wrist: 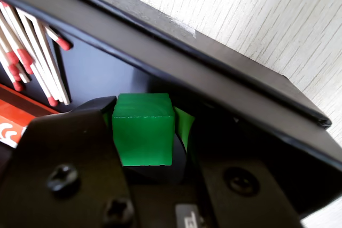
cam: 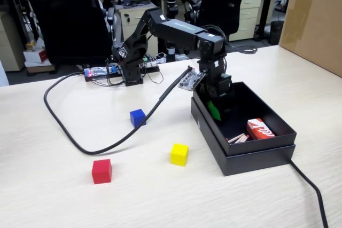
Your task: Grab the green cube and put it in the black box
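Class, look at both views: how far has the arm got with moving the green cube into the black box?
Done: the green cube is off the table, gripped, and the gripper is inside the black box. In hand: the cube sits between the jaws near the box wall, by the matches. Left: open the jaws and let it go.

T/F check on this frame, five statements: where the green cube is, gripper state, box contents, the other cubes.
1. The gripper is shut on the green cube. True.
2. The green cube lies on the table beside the red cube. False: it is held inside the black box.
3. The black box is empty. False: it holds matches and a red matchbox.
4. The blue cube sits outside the box. True.
5. The yellow cube is stacked on the blue one. False: they stand apart.
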`<state>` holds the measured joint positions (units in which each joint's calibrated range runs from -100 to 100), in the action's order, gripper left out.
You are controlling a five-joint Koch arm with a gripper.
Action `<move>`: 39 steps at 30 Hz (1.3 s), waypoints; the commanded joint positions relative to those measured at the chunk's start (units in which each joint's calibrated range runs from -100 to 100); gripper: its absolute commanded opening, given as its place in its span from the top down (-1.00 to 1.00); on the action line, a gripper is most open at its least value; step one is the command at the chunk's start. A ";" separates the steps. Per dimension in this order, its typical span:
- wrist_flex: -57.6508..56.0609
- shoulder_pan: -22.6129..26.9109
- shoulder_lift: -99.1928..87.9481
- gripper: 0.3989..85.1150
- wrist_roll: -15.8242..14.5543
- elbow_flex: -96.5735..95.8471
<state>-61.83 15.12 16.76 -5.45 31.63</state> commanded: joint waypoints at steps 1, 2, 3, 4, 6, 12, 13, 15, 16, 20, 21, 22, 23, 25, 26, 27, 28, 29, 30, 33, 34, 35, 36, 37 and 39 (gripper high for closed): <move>0.19 -0.39 -1.56 0.67 0.29 0.65; 0.19 -0.39 -1.56 0.57 0.49 0.10; 0.19 -0.39 -1.56 0.50 0.54 -0.26; 0.19 -0.39 -1.67 0.49 0.59 -0.53; 0.19 -0.29 -2.13 0.47 0.63 -0.90; 0.19 -0.10 -7.64 -0.12 1.42 -2.53; 0.19 -0.15 -9.94 -0.12 1.42 -2.44; 0.19 -0.20 -14.99 -0.12 1.37 -2.16; 0.19 -0.24 -17.85 -0.12 1.37 -1.89; 0.27 -1.07 -30.02 -0.11 1.42 -1.80; 0.27 -1.56 -33.46 -0.11 1.42 -2.35; 0.27 -2.25 -37.93 -0.11 1.47 -3.71; 0.27 -2.69 -40.80 -0.11 1.56 -4.97; 0.70 -4.15 -49.06 -0.11 1.90 -9.42; 0.88 -4.98 -52.74 -0.11 2.30 -11.59; 1.40 -5.86 -56.29 -0.11 2.44 -14.31; 2.78 -6.79 -60.19 -0.11 2.64 -17.94; 4.42 -7.86 -64.44 -0.11 2.78 -21.75; 5.46 -8.74 -68.57 -0.11 3.13 -25.56; 6.15 -10.89 -81.19 -0.11 2.98 -36.71; 6.15 -11.58 -85.44 -0.11 2.64 -40.70; 6.15 -12.26 -89.23 -0.11 2.20 -44.14; 6.15 -12.84 -92.67 -0.12 1.81 -47.50; 6.15 -13.24 -95.99 -0.12 1.71 -50.85; 6.15 -13.48 -102.08 -0.12 1.71 -57.20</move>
<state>-57.88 1.98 -78.25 -3.44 -25.88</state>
